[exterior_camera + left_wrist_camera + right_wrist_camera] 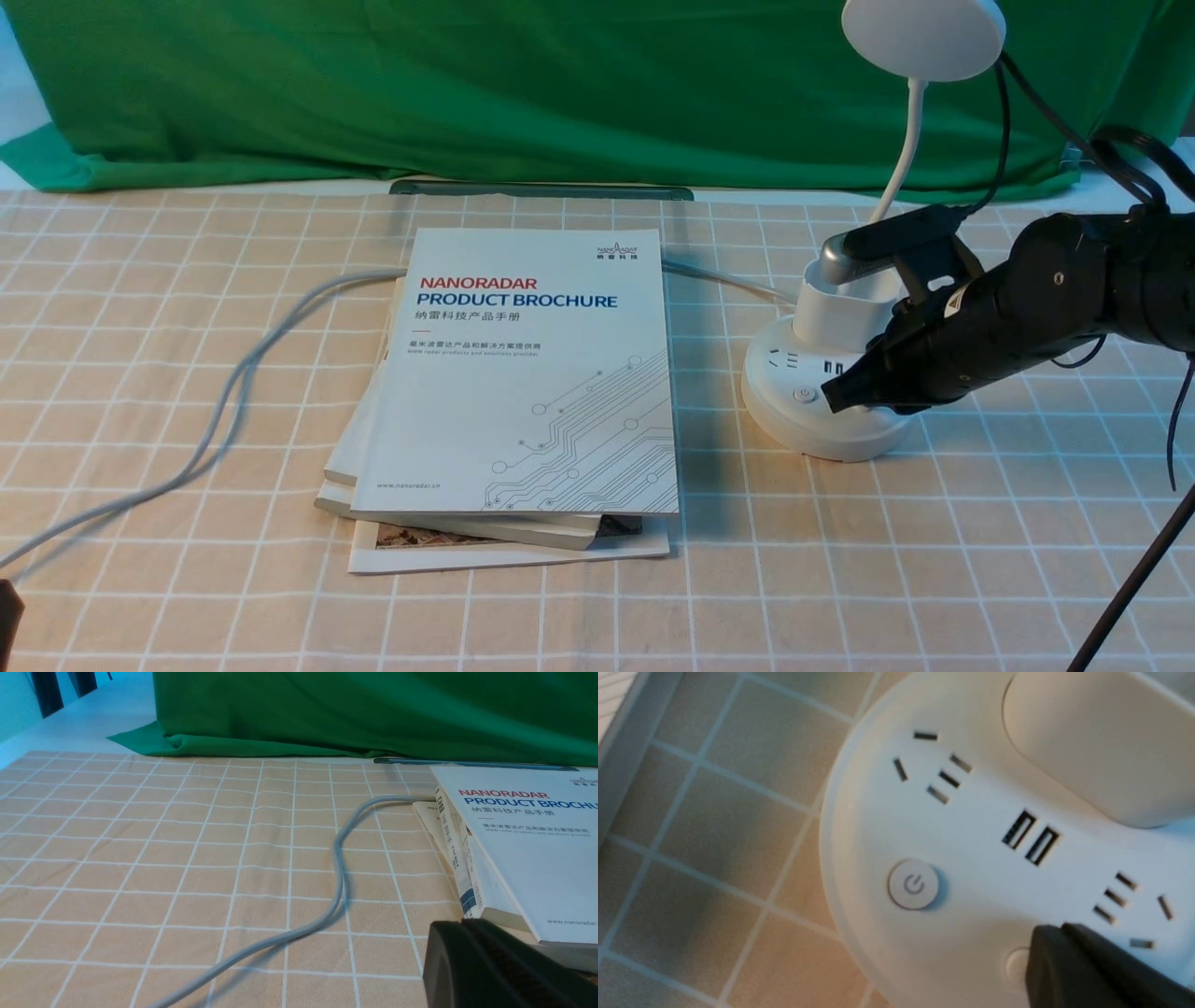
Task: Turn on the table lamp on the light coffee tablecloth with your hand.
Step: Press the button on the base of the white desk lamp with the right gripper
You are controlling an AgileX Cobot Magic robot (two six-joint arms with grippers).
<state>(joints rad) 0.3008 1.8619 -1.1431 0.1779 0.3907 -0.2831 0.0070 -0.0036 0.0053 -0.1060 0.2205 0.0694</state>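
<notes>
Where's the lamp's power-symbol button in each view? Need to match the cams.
Front: right of centre, on the lamp base, as the power-symbol button.
Left wrist: not in it.
Right wrist: near the middle, slightly low.
Shared landmark: white-gridded tablecloth, in all three.

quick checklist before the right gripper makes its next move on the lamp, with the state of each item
- Lamp upright on the tablecloth: ok
- Right gripper shut for pressing: ok
- Power-symbol button uncovered in the right wrist view: ok
- Second button fully in sight: not ok, the gripper partly hides it
- Fingertips touching the second button: cannot tell
- Brochure apart from the lamp base: ok
</notes>
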